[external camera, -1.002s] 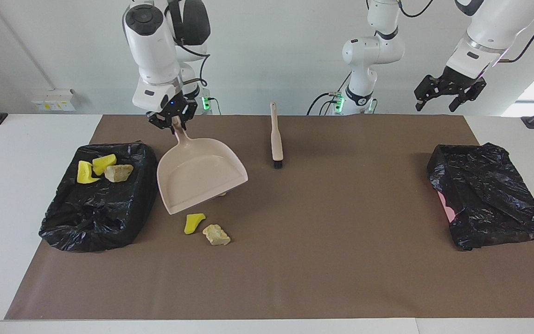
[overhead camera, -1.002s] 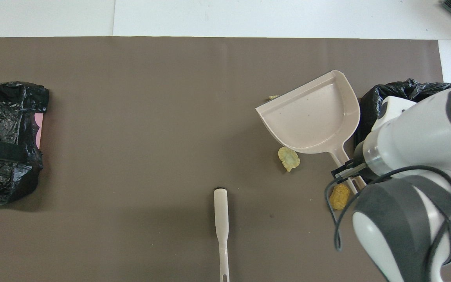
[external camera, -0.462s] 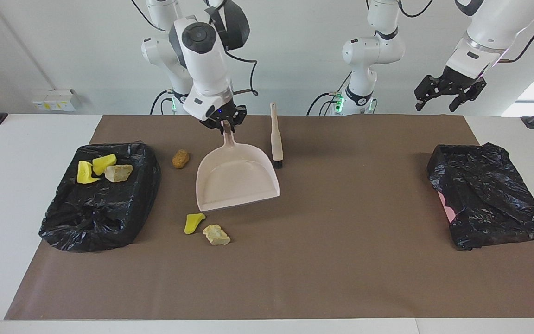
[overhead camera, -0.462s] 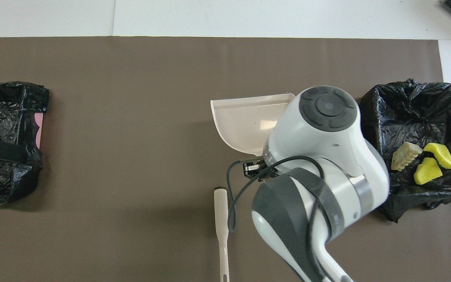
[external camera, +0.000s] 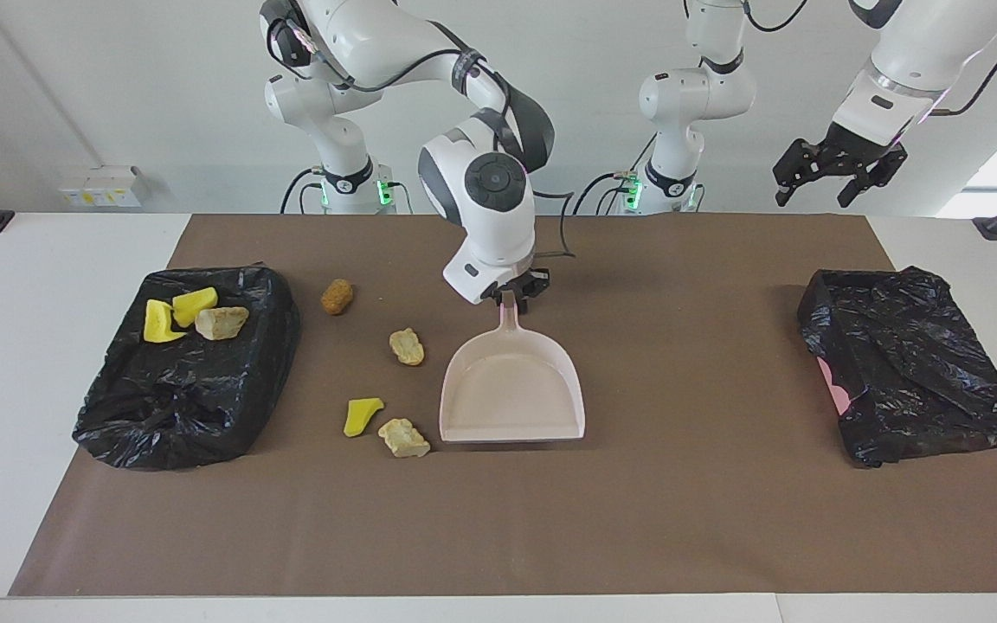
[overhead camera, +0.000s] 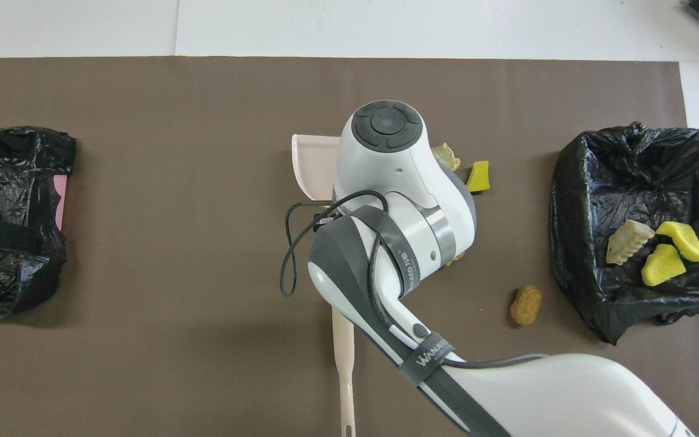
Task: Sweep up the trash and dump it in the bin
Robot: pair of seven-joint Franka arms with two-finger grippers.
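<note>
My right gripper (external camera: 512,299) is shut on the handle of the beige dustpan (external camera: 511,396), which lies low over the middle of the mat, its mouth facing away from the robots. Loose trash lies beside the pan toward the right arm's end: a brown sponge (external camera: 337,296), a beige chunk (external camera: 407,346), a yellow wedge (external camera: 363,415) and another beige chunk (external camera: 404,438). The black-bagged bin (external camera: 161,415) holds two yellow wedges (external camera: 157,322) and a beige chunk (external camera: 221,322). My left gripper (external camera: 813,195) waits open, raised at the left arm's end. In the overhead view the right arm covers most of the dustpan (overhead camera: 312,162).
A second black-bagged bin (external camera: 914,372) sits at the left arm's end of the mat. The beige brush handle (overhead camera: 344,364) shows in the overhead view, nearer to the robots than the pan; the right arm hides the brush in the facing view.
The right arm has carried the dustpan from beside the bin to the middle of the mat, farther from the robots, uncovering the sponge and a beige chunk. The left arm has not moved.
</note>
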